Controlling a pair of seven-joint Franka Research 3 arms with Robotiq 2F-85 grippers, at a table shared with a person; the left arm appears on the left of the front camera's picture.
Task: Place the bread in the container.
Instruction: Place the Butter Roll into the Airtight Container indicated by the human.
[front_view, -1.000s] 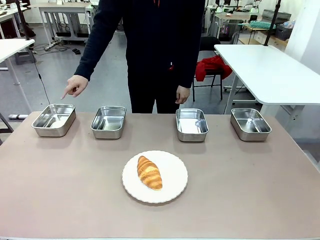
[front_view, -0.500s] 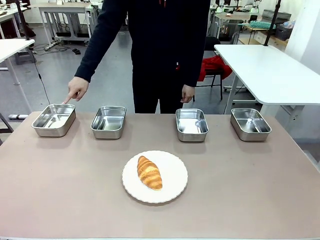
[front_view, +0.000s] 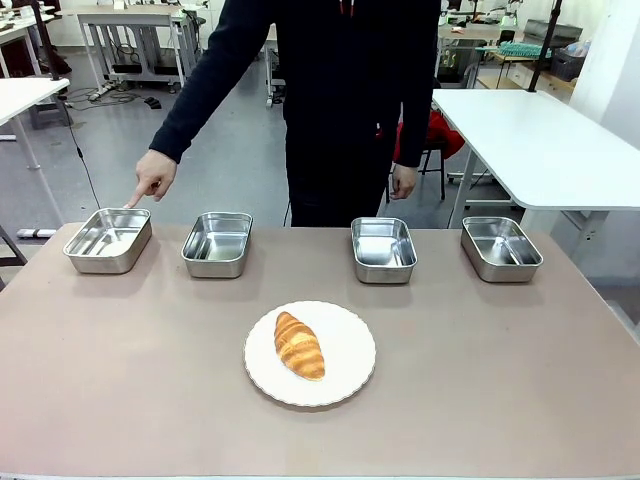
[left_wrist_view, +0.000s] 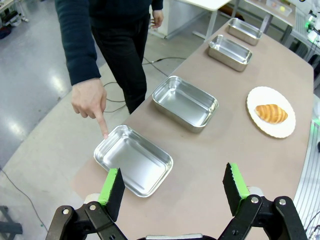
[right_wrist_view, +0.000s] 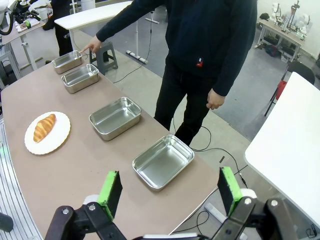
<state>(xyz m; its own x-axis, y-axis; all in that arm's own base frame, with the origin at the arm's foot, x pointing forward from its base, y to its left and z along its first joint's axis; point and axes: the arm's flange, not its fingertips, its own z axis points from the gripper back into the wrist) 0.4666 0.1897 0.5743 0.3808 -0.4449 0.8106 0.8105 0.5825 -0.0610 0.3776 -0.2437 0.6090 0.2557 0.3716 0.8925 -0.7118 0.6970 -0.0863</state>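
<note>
**Four steel pans (front_view: 217, 243) in a row, bread (front_view: 299, 345) on the plate (front_view: 350, 372)**

1. Container (front_view: 108, 240): the leftmost pan in your front view, at the far edge of the desk (front_view: 500, 380). It stands upright and empty. The person's hand (front_view: 152, 175) points an index finger down at the middle of its far rim; you cannot tell whether the fingertip touches the rim.
2. Other three pans: empty, set apart from one another along the same far edge.
3. Bread: lies slantwise on the round white plate, mid-desk on the robot's side and well apart from the container.
4. Left tool (left_wrist_view: 173, 172): fingers spread wide with nothing between them. It hangs high up, well away from the container.
5. Right tool (right_wrist_view: 169, 174): fingers likewise apart and holding nothing. It hangs above the desk end near the rightmost pan.
6. Person's other hand (front_view: 403, 180): hangs at the side, behind the desk.
</note>
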